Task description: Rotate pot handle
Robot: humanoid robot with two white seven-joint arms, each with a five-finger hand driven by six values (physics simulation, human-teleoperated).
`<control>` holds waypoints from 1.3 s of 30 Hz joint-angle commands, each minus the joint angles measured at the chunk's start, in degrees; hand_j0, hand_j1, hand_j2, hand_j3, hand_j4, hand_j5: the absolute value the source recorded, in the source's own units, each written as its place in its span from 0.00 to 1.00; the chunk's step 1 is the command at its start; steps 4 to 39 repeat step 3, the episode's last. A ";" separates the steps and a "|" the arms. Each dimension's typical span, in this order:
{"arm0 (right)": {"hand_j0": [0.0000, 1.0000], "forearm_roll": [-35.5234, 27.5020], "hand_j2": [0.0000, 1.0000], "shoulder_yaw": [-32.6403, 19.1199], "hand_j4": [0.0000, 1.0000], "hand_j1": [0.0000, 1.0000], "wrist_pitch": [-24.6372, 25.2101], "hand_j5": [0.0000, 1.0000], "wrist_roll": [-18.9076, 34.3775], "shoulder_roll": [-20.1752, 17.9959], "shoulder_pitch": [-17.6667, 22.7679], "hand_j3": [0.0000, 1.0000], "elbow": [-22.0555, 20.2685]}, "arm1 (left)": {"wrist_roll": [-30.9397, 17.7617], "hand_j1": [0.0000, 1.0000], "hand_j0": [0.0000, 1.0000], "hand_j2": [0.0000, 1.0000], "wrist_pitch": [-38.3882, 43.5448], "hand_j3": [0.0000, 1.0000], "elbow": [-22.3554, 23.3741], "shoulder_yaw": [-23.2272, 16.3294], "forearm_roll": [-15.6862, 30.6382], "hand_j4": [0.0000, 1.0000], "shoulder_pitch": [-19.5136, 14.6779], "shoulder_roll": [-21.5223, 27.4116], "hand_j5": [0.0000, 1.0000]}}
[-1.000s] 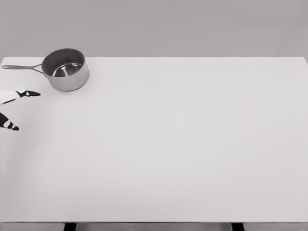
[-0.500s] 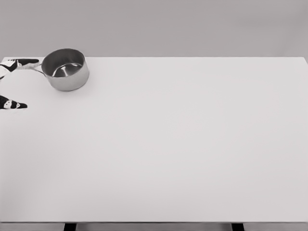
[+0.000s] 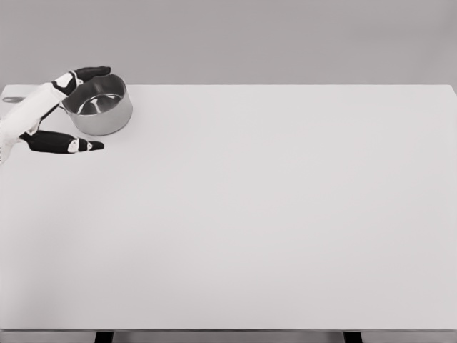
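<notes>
round shiny steel pot (image 3: 97, 105), left hand (image 3: 50, 114) spread beside it.

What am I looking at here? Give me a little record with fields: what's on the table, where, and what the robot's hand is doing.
surface: white table
object: metal pot, far left corner, upright, looks empty
handle: points left; only its tip shows, the rest is behind the hand
left hand: at the pot's left side, over the handle
fingers: spread, one above the far rim, one in front of the pot
grasp: nothing gripped that I can see
right hand: not in view
</notes>
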 commanded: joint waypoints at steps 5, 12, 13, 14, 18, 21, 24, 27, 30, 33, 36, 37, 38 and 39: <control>1.00 0.00 1.00 0.07 1.00 1.00 0.00 1.00 0.01 0.00 0.00 1.00 0.04 | 0.03 1.00 1.00 1.00 0.15 1.00 -0.30 -2.72 0.30 1.00 0.00 -0.56 1.00; 1.00 0.00 1.00 0.07 1.00 1.00 0.00 1.00 0.01 0.00 0.00 1.00 0.04 | 0.03 1.00 1.00 1.00 0.15 1.00 -0.30 -2.72 0.30 1.00 0.00 -0.56 1.00; 1.00 0.00 1.00 0.07 1.00 1.00 0.00 1.00 0.01 0.00 0.00 1.00 0.04 | 0.03 1.00 1.00 1.00 0.15 1.00 -0.30 -2.72 0.30 1.00 0.00 -0.56 1.00; 1.00 0.00 1.00 0.07 1.00 1.00 0.00 1.00 0.01 0.00 0.00 1.00 0.04 | 0.03 1.00 1.00 1.00 0.15 1.00 -0.30 -2.72 0.30 1.00 0.00 -0.56 1.00; 1.00 0.00 1.00 0.07 1.00 1.00 0.00 1.00 0.01 0.00 0.00 1.00 0.04 | 0.03 1.00 1.00 1.00 0.15 1.00 -0.30 -2.72 0.30 1.00 0.00 -0.56 1.00; 1.00 0.00 1.00 0.07 1.00 1.00 0.00 1.00 0.01 0.00 0.00 1.00 0.04 | 0.03 1.00 1.00 1.00 0.15 1.00 -0.30 -2.72 0.30 1.00 0.00 -0.56 1.00; 1.00 0.00 1.00 0.07 1.00 1.00 0.00 1.00 0.01 0.00 0.00 1.00 0.04 | 0.03 1.00 1.00 1.00 0.15 1.00 -0.30 -2.72 0.30 1.00 0.00 -0.56 1.00; 1.00 0.00 1.00 0.07 1.00 1.00 0.00 1.00 0.01 0.00 0.00 1.00 0.04 | 0.03 1.00 1.00 1.00 0.15 1.00 -0.30 -2.72 0.30 1.00 0.00 -0.56 1.00; 1.00 0.00 1.00 0.07 1.00 1.00 0.00 1.00 0.01 0.00 0.00 1.00 0.04 | 0.03 1.00 1.00 1.00 0.15 1.00 -0.30 -2.72 0.30 1.00 0.00 -0.56 1.00; 1.00 0.00 1.00 0.07 1.00 1.00 0.00 1.00 0.01 0.00 0.00 1.00 0.04 | 0.03 1.00 1.00 1.00 0.15 1.00 -0.30 -2.72 0.30 1.00 0.00 -0.56 1.00; 1.00 0.00 1.00 0.07 1.00 1.00 0.00 1.00 0.01 0.00 0.00 1.00 0.04 | 0.03 1.00 1.00 1.00 0.15 1.00 -0.30 -2.72 0.30 1.00 0.00 -0.56 1.00; 1.00 0.00 1.00 0.07 1.00 1.00 0.00 1.00 0.01 0.00 0.00 1.00 0.04 | 0.03 1.00 1.00 1.00 0.15 1.00 -0.30 -2.72 0.30 1.00 0.00 -0.56 1.00; 1.00 0.00 1.00 0.07 1.00 1.00 0.00 1.00 0.01 0.00 0.00 1.00 0.04 | 0.03 1.00 1.00 1.00 0.15 1.00 -0.30 -2.72 0.30 1.00 0.00 -0.56 1.00; 1.00 0.00 1.00 0.07 1.00 1.00 0.00 1.00 0.01 0.00 0.00 1.00 0.04 | 0.03 1.00 1.00 1.00 0.15 1.00 -0.30 -2.72 0.30 1.00 0.00 -0.56 1.00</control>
